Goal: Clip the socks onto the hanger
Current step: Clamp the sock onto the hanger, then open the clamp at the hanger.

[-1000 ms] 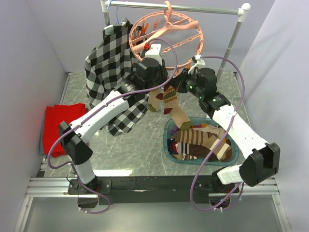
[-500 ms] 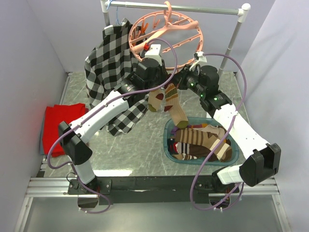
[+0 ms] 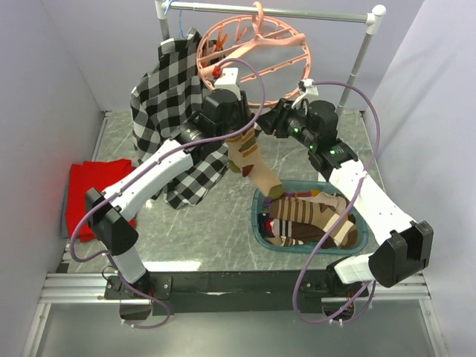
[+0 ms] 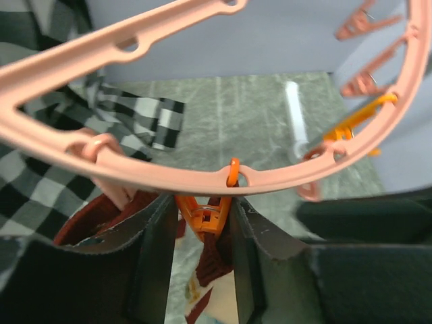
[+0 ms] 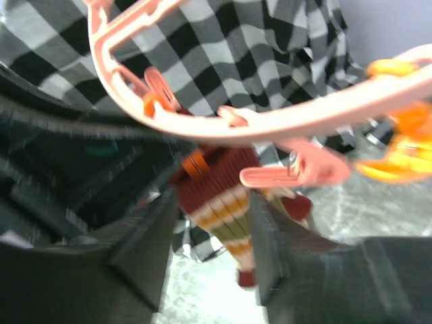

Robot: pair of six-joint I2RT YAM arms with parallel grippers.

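The salmon-pink hanger [image 3: 256,44] hangs from the rail; its ring [image 4: 169,172] crosses the left wrist view. A striped sock [image 3: 253,160] of maroon, cream and olive dangles below it, its maroon cuff [image 4: 212,260] pinched in an orange clip [image 4: 206,216]. My left gripper [image 4: 199,209] [image 3: 239,125] stands round that clip, both fingers touching its handles. My right gripper [image 5: 212,202] [image 3: 269,119] is open, with the sock [image 5: 226,209] hanging clear beyond its fingertips. More socks [image 3: 312,216] lie in a teal basket [image 3: 256,216].
A black-and-white plaid shirt [image 3: 167,97] hangs from the grey rail [image 3: 275,11] just left of the hanger. A red cloth [image 3: 85,193] lies at the table's left edge. Other pink and orange clips [image 4: 358,27] dangle from the ring.
My right gripper has opened and let go of the sock, which now hangs straight from the clip. The left gripper has eased its squeeze on the clip and shifted slightly left.
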